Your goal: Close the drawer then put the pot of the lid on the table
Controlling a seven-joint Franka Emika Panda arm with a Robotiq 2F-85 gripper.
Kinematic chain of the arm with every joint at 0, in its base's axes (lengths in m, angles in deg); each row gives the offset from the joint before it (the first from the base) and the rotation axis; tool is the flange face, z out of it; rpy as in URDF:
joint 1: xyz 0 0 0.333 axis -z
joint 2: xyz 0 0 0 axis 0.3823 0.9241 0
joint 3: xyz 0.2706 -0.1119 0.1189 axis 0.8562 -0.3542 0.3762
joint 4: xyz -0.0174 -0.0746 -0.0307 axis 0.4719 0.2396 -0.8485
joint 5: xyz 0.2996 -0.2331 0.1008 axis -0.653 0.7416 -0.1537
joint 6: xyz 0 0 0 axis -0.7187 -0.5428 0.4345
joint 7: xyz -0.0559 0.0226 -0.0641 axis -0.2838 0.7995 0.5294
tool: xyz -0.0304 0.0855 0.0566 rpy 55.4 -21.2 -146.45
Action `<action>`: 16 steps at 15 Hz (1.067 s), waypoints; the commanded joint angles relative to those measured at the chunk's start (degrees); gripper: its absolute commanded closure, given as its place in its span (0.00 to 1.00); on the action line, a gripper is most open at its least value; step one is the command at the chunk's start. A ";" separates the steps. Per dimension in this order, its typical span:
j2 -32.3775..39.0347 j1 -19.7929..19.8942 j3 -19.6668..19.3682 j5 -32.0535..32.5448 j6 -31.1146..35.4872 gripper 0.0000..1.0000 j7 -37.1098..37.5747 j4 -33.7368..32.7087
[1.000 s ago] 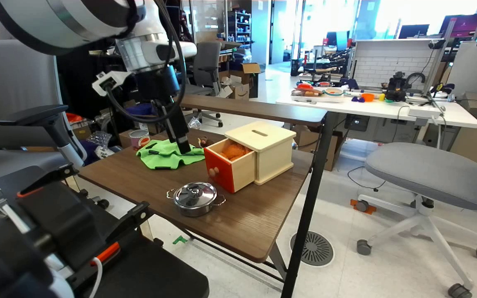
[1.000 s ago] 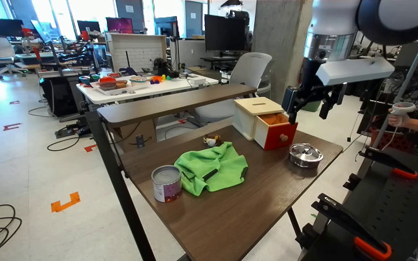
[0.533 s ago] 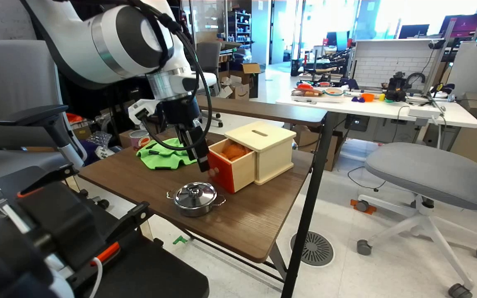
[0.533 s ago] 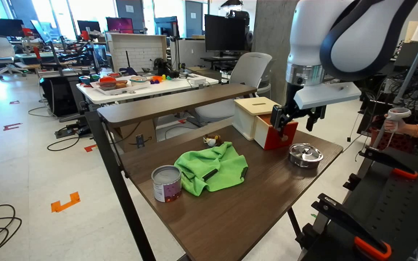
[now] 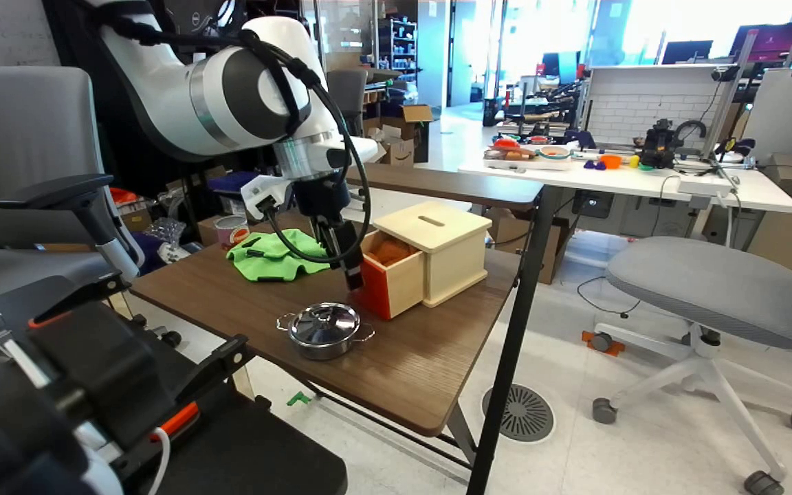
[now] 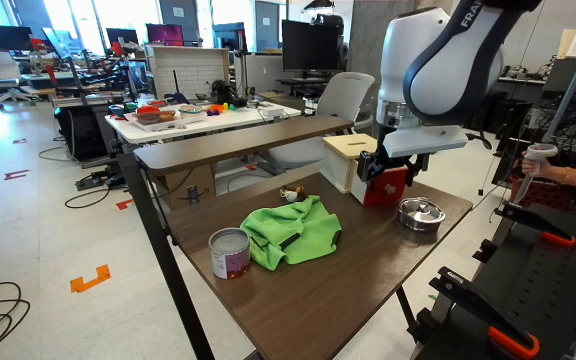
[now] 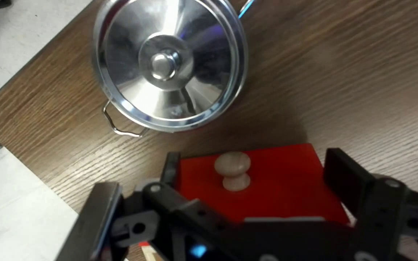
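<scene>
The orange-red drawer of the pale wooden box stands pulled out, with orange material inside. Its front and round wooden knob show in an exterior view and in the wrist view. My gripper is open right at the drawer front. In the wrist view its fingers are spread to either side of the knob, holding nothing; whether they touch the front I cannot tell. The shiny lid sits on the steel pot, which stands on the brown table in front of the drawer.
A green cloth, a can and a small brown toy lie on the table. A raised brown shelf runs along one side. A black platform with clamps stands beside the table. A hand holds a white controller.
My arm has come down and across to the drawer front, fingers staying open. The drawer is nearly unchanged; any small shift inward is hard to tell. The pot and lid have not moved.
</scene>
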 commanded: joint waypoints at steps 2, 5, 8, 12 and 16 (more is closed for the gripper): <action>1.73 -1.08 -1.33 -5.03 0.54 0.00 -3.77 -3.57; 2.26 -0.43 -1.29 -7.14 -0.03 0.00 -4.81 -5.25; 2.98 0.08 -1.75 -9.26 -0.49 0.00 -5.51 -6.89; 3.91 0.79 -2.64 -11.59 -0.96 0.00 -5.95 -8.79; 4.57 0.57 -3.73 -12.39 -0.96 0.00 -5.72 -9.83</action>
